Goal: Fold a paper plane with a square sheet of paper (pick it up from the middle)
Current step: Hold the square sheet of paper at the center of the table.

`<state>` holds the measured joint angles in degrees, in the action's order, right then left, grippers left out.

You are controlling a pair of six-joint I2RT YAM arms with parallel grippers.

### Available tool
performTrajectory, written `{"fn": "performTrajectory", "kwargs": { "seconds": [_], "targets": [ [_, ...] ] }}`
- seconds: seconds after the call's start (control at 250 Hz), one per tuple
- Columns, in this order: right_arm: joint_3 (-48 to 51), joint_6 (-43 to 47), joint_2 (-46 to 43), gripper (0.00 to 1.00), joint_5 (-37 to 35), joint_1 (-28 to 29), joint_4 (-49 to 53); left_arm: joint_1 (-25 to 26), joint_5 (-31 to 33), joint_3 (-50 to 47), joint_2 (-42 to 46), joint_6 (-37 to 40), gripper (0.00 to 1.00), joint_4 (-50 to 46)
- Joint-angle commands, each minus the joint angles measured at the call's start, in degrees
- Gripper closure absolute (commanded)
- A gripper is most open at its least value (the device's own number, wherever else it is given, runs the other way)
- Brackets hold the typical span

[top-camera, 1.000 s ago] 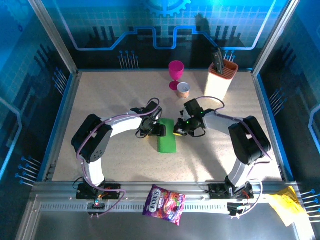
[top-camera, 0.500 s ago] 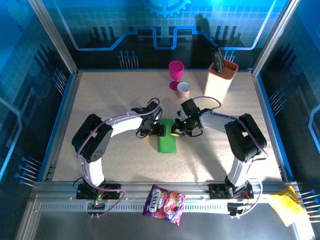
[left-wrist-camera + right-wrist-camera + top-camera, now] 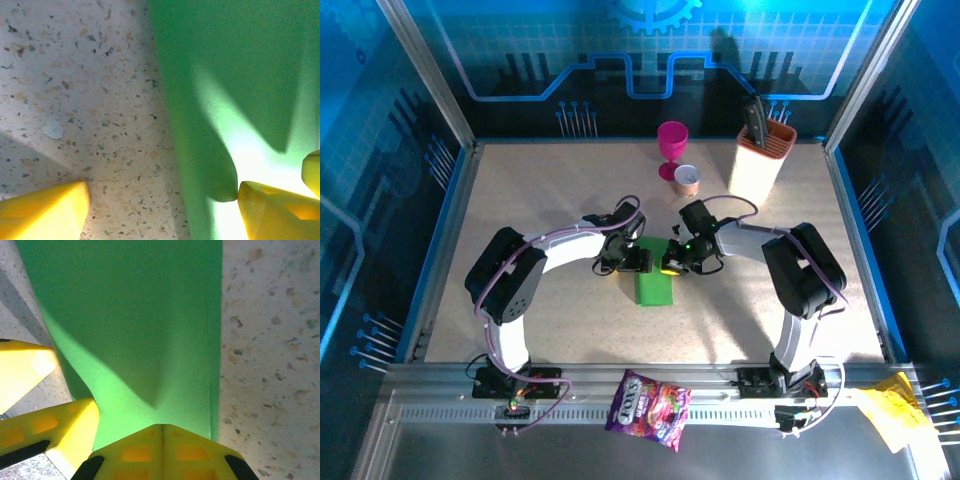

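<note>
Two robot arms meet over a speckled desk (image 3: 520,210). The left hand (image 3: 636,262) and the right hand (image 3: 674,260) are set at the far end of a folded green sheet of paper (image 3: 655,288), one on each side. The sheet lies flat, stretching from the hands back toward the arms' bases. Just beyond the right hand stands a small cup (image 3: 687,180), with a pink goblet (image 3: 671,143) behind it and a cream knife block (image 3: 760,160) farther to the right. Well behind both hands, a purple snack bag (image 3: 648,397) lies on the metal rail (image 3: 440,400). Crumpled yellow paper (image 3: 890,410) sits far out past the right arm's base.
</note>
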<state>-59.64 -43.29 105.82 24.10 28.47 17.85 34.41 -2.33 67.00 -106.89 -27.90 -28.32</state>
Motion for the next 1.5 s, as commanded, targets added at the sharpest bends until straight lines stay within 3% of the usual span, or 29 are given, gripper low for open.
{"fn": "performTrajectory", "kwargs": {
  "seconds": [0.0,0.475,0.819,0.927,1.039,1.19,1.498],
  "targets": [
    [-0.8,0.6,1.4,1.00,0.5,0.6,-0.3,0.5,-1.7,0.3,-3.0,1.0,0.20,1.9],
    [0.5,1.6,2.0,1.00,-0.3,0.5,0.4,-0.8,-1.6,1.5,0.7,-0.7,0.18,1.2],
    [0.8,2.2,2.1,1.00,-1.0,0.3,1.0,-3.0,-8.8,1.2,8.3,-5.0,0.16,4.9],
    [0.9,2.3,2.3,1.00,-1.2,0.3,1.0,-2.9,-13.1,-0.7,8.7,-6.3,0.25,9.3],
    [0.9,2.4,2.5,1.00,-1.2,0.3,1.1,-2.6,-16.3,-2.6,8.8,-7.0,0.48,13.2],
    [0.9,2.3,2.6,1.00,-1.2,0.3,1.0,-2.3,-19.7,-4.6,8.9,-7.4,0.67,16.9],
    [0.9,1.9,2.9,1.00,-1.0,0.3,0.5,-1.8,-21.4,-6.2,7.7,-7.4,0.76,18.4]
  ]
}}
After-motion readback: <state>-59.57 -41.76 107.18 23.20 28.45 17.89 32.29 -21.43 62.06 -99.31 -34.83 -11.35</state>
